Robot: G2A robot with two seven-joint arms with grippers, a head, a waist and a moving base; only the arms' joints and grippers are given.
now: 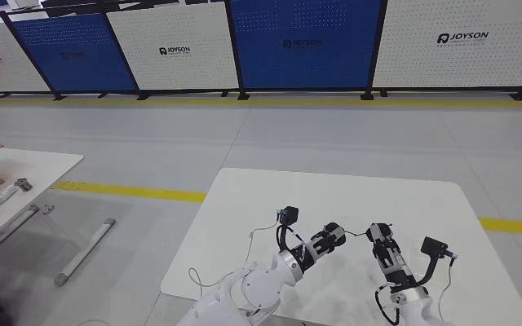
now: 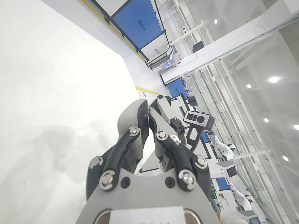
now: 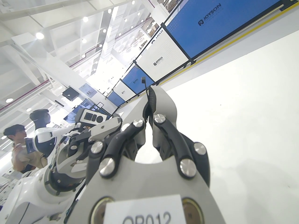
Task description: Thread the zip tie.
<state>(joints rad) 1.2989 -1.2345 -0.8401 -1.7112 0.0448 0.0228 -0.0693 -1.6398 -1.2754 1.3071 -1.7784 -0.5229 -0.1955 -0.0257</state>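
Both arms hang over the white table (image 1: 245, 212), tips almost meeting. The right gripper (image 3: 150, 92) is clamped on the black zip tie (image 3: 143, 79), head poking past its fingertips. The left gripper (image 2: 148, 113) is pinched closed right beside it, can't tell if it's got the tail.

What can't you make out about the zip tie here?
1. Top view: the zip tie is a thin line between the left gripper and the right gripper. It is too small to tell if its tail is threaded.
2. Left wrist view: the shut left gripper hides whether it grips the tie.
3. Right wrist view: the head sticks out past the shut right gripper, which hides the rest of the strap.
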